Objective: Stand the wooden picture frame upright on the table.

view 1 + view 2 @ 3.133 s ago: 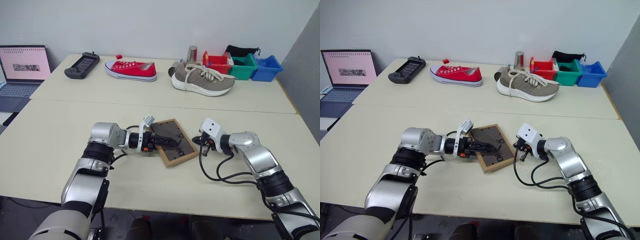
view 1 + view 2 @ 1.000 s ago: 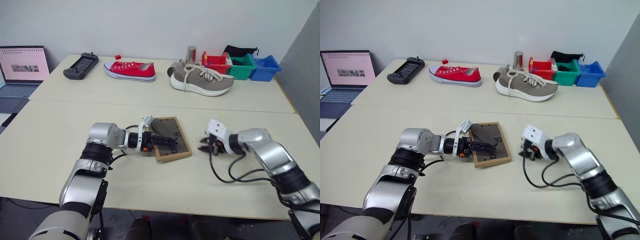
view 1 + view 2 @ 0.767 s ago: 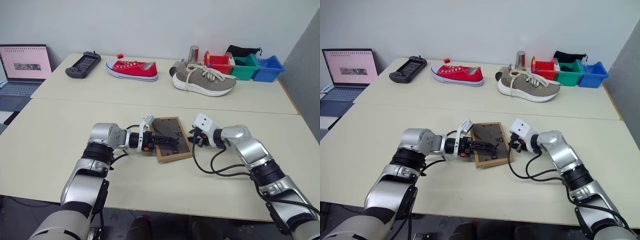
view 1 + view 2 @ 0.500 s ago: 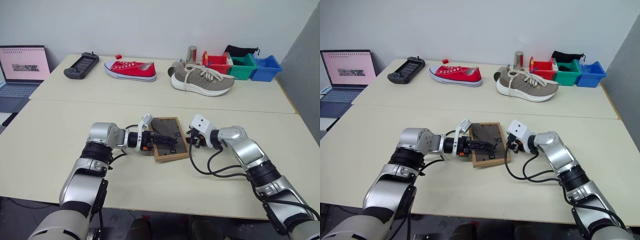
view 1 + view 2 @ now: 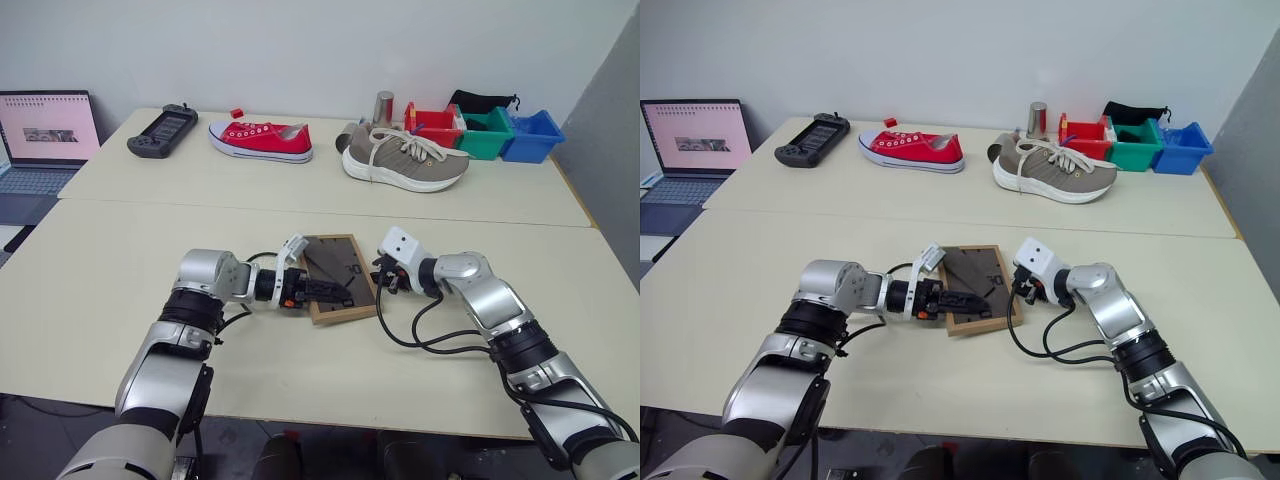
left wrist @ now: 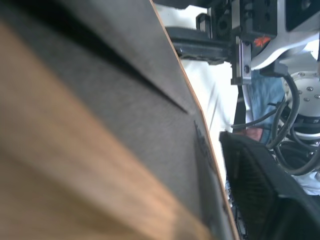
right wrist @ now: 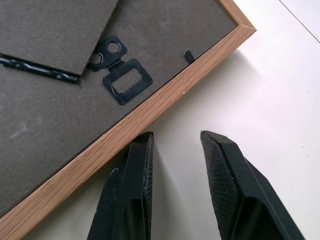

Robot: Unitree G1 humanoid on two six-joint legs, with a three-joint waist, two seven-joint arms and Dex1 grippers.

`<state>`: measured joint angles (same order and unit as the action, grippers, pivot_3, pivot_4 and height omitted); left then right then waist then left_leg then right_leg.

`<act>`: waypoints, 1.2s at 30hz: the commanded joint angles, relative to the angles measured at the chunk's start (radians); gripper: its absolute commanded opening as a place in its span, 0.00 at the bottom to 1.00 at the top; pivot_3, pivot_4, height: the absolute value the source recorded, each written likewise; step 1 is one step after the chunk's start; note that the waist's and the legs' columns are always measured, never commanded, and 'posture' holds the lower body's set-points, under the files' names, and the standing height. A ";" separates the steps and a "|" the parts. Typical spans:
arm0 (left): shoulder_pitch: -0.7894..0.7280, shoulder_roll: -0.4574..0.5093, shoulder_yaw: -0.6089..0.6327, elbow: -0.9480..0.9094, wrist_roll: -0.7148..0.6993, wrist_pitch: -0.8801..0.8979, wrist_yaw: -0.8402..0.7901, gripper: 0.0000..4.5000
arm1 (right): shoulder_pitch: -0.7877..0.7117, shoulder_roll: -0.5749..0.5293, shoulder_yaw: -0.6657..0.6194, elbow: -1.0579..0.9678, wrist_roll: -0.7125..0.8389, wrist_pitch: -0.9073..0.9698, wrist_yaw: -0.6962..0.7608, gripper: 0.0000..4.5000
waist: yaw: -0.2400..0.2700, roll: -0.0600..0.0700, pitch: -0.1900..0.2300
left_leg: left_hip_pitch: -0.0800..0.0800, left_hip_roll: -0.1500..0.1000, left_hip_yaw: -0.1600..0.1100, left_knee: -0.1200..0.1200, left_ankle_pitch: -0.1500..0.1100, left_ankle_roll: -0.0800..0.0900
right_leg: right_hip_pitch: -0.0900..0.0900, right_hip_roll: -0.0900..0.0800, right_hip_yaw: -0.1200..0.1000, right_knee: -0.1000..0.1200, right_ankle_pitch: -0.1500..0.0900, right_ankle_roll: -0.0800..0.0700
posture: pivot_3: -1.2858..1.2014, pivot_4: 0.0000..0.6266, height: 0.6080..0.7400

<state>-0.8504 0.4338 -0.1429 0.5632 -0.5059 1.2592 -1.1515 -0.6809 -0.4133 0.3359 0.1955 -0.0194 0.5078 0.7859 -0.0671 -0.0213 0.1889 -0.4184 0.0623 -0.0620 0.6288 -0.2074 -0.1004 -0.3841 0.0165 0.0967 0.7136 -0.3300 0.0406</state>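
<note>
Small light-wood rectangular picture frame [image 5: 339,276], dark grey back panel up, lies on the near half of the large pale cream table [image 5: 100,260]. I see the left gripper [image 5: 335,289] reaching over its back; whether it grips, I cannot tell. Right gripper [image 7: 175,165], fingers narrowly parted around nothing, sits at the frame's right edge.
</note>
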 commanded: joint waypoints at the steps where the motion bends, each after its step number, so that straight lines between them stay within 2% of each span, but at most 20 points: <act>1: -0.007 0.003 0.001 -0.028 -0.023 0.005 -0.025 0.43 | -0.022 0.000 -0.023 -0.018 -0.003 -0.017 -0.004 0.36 | 0.000 0.000 0.000 | 0.000 0.000 0.000 0.000 0.000 0.000 | 0.000 0.000 0.000 0.000 0.000 0.000 | 0.52 0.24 1.00; 7: -0.006 0.005 0.001 -0.031 -0.028 0.006 -0.029 0.24 | -0.020 0.000 -0.027 -0.018 -0.003 -0.018 -0.011 0.36 | 0.000 0.000 0.000 | 0.000 0.000 0.000 0.000 0.000 0.000 | 0.000 0.000 0.000 0.000 0.000 0.000 | 0.52 0.24 1.00; 8: -0.007 0.005 0.001 -0.030 -0.029 0.006 -0.029 0.23 | -0.020 0.000 -0.028 -0.018 -0.002 -0.018 -0.011 0.36 | 0.000 0.000 0.000 | 0.000 0.000 0.000 0.000 0.000 0.000 | 0.000 0.000 0.000 0.000 0.000 0.000 | 0.52 0.24 1.00; 22: -0.016 0.002 0.045 -0.027 -0.039 -0.019 -0.003 0.23 | -0.007 -0.027 -0.050 -0.018 0.003 -0.026 -0.012 0.36 | 0.000 0.000 0.000 | 0.000 0.000 0.000 0.000 0.000 0.000 | 0.000 0.000 0.000 0.000 0.000 0.000 | 0.52 0.24 1.00; 30: -0.064 -0.022 0.165 0.011 -0.060 -0.079 0.075 0.23 | 0.031 -0.069 -0.090 -0.080 0.022 0.014 -0.001 0.36 | 0.001 0.000 0.000 | -0.001 0.000 0.000 0.000 0.000 0.000 | 0.000 0.000 0.000 0.000 0.000 0.000 | 0.52 0.24 1.00; 36: -0.113 -0.044 0.260 0.052 -0.062 -0.140 0.150 0.23 | 0.181 -0.202 -0.052 -0.376 0.151 0.159 0.215 0.36 | 0.011 0.000 0.000 | -0.004 -0.001 -0.001 0.000 0.000 0.000 | -0.002 0.000 0.000 -0.001 0.000 0.000 | 0.52 0.24 1.00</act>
<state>-0.9236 0.3906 0.0649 0.6181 -0.5414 1.1572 -1.0132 -0.5247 -0.5913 0.2797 -0.0603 0.0789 0.6259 0.9426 -0.0564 -0.0214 0.1889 -0.4224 0.0614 -0.0628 0.6286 -0.2076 -0.1004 -0.3859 0.0163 0.0962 0.7121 -0.3300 0.0407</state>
